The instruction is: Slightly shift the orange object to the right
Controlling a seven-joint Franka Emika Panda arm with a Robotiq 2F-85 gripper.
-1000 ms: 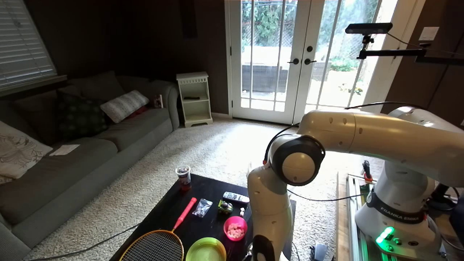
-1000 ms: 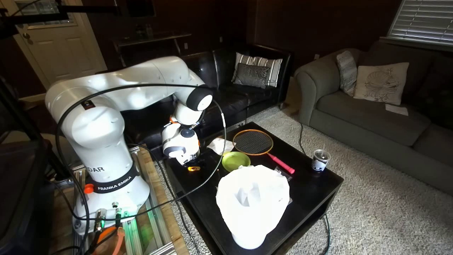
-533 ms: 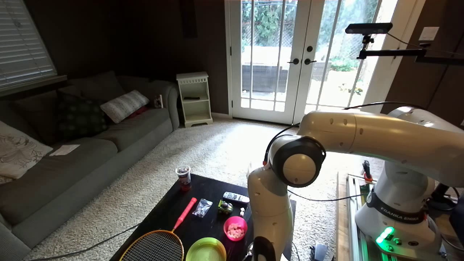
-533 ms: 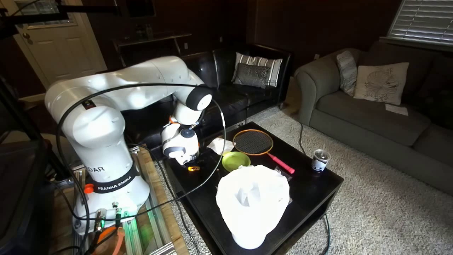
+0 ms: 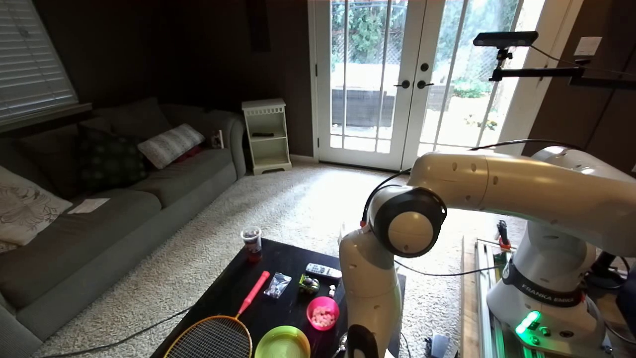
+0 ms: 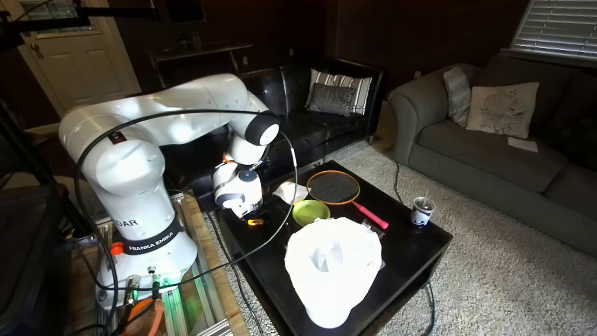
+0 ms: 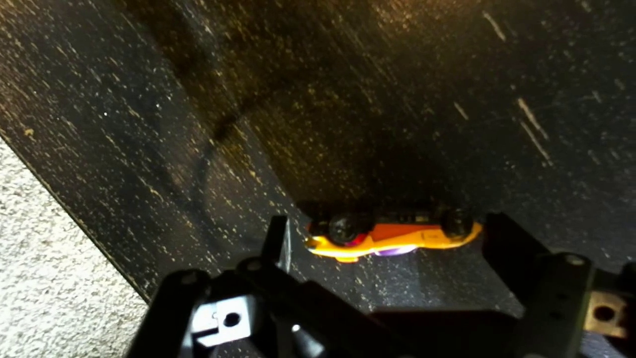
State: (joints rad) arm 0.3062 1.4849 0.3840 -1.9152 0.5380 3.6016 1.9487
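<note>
Right between the jaws of the gripper [image 7: 387, 232] sits the orange toy car [image 7: 401, 236], on the dark coffee table [image 6: 406, 252] near one edge, side-on to the wrist camera. Jaws are spread wide, fwiw: clear gap at one end of the car, can't tell if it's touching at the other. Nearby you've got a green bowl [image 6: 311, 212], with a pink-handled racket [image 6: 333, 187] just beside that. Further off on the same table: a pink bowl [image 5: 323, 301] of pale bits [image 5: 323, 317], a remote [image 5: 324, 271] and a clear cup [image 6: 422, 212] by a corner. Past that, a gray couch [image 6: 466, 158].
</note>
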